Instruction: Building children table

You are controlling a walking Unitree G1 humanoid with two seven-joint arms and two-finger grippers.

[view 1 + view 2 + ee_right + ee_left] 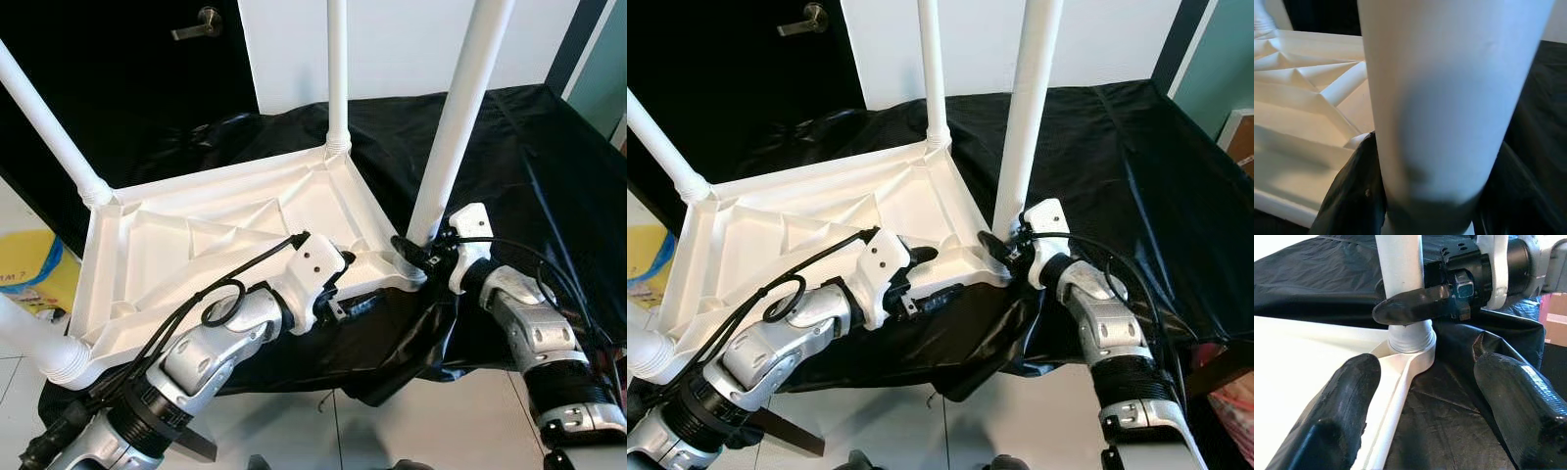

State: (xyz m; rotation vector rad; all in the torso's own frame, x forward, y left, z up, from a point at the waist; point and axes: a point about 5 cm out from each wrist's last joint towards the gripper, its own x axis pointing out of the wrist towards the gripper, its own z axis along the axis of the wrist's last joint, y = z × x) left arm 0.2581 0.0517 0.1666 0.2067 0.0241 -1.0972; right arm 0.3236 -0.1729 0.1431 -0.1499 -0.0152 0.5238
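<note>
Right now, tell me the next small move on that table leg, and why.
Probably twist the white leg further with the right gripper, whose fingers are clamped around its base just above the corner socket. The left gripper sits open astride the upturned tabletop rim, so closing it there first would likely steady the top.

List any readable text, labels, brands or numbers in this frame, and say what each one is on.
Yellow and blue package on the floor at the robot's left: dark print at its edge, cut off with only "M 7" readable.
Upturned white table top, its legs, the black sheet, the door handle: no text.
Left gripper and right gripper: no legible markings.
</note>
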